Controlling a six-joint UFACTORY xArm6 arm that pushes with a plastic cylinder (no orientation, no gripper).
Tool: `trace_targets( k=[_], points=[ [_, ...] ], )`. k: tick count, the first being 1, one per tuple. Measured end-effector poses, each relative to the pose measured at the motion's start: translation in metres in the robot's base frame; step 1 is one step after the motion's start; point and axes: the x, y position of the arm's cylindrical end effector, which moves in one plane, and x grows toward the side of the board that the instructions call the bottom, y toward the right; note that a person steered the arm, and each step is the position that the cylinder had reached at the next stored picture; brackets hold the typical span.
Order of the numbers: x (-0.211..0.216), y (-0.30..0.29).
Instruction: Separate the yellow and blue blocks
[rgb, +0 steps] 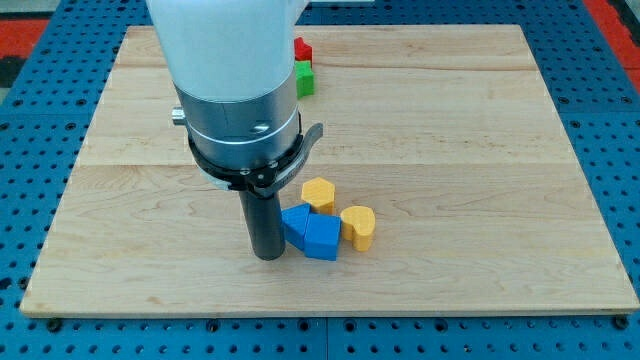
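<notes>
Wooden board (480, 120) on blue pegboard (30, 120).

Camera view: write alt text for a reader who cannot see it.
My tip rests on a wooden board, touching the view's left side of a blue block cluster. A yellow hexagonal block sits against the cluster's top, and a yellow heart-shaped block at its right. A red block and a green block sit near the view's top.
</notes>
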Motion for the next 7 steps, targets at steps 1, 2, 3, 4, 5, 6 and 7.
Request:
trace_targets(
  k=[1, 2, 3, 4, 5, 6, 7],
  points=[
    [0.000, 0.000],
    [0.000, -0.002],
    [-0.021, -0.021],
    [-0.051, -0.030],
    [-0.080, -0.030],
    [-0.058, -0.007],
    [-0.027, -0.006]
  ],
)
